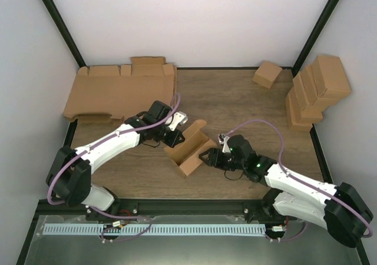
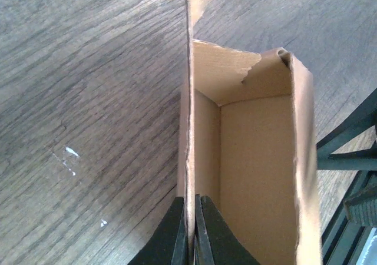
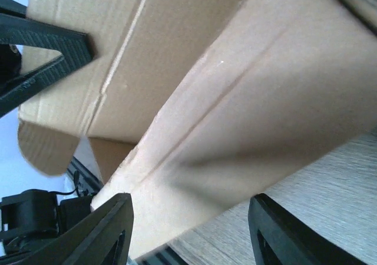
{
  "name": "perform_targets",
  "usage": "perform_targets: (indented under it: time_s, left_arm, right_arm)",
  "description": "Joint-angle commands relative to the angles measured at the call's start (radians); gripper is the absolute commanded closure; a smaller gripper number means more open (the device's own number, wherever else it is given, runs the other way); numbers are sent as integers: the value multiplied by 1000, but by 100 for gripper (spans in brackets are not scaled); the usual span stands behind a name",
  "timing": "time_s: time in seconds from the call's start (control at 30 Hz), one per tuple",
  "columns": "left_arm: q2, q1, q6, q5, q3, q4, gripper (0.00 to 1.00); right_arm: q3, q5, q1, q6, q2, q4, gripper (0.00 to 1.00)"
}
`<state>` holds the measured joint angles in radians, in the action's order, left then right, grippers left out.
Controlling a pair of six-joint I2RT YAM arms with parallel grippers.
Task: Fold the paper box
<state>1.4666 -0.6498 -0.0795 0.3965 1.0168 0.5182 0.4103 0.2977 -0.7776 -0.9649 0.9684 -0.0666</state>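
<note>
The paper box [image 1: 189, 150] stands partly formed mid-table as an open-topped oblong trough, with one end flap sticking up at its far end. My left gripper [image 1: 174, 137] comes at it from the left. In the left wrist view that gripper [image 2: 189, 209] is shut on the thin edge of the box's long side wall [image 2: 189, 129], and the hollow inside [image 2: 253, 176] lies to the right. My right gripper [image 1: 206, 157] sits at the box's near right end. In the right wrist view it [image 3: 188, 203] is open, with a cardboard panel [image 3: 247, 100] just ahead of the spread fingers.
Large flat cardboard sheets [image 1: 118, 91] lie at the back left. A small cube-like carton [image 1: 267, 74] sits at the back, and a stack of folded cartons [image 1: 315, 91] leans at the back right. Black frame posts [image 1: 59, 23] stand at the table's corners.
</note>
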Motion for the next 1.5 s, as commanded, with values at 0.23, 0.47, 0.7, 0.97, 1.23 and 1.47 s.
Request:
perform_targets:
  time_s: [0.23, 0.47, 0.7, 0.97, 1.23, 1.47]
  left_arm:
    - [11, -43, -35, 127, -18, -56, 96]
    - [40, -60, -25, 181, -19, -54, 95]
    - [5, -61, -16, 39, -2, -9, 40]
    - [-15, -62, -30, -53, 29, 29, 33]
    - [-12, -61, -49, -36, -13, 25, 32]
    - [9, -61, -53, -62, -51, 28, 40]
  right_arm:
    - [69, 62, -5, -10, 69, 158, 55]
    - [90, 54, -5, 32, 139, 180, 56]
    - [150, -20, -5, 171, 131, 65, 40]
    - [249, -117, 22, 380, 125, -125, 32]
    - [257, 10, 221, 535, 169, -118, 37]
    - [268, 86, 252, 573, 304, -30, 50]
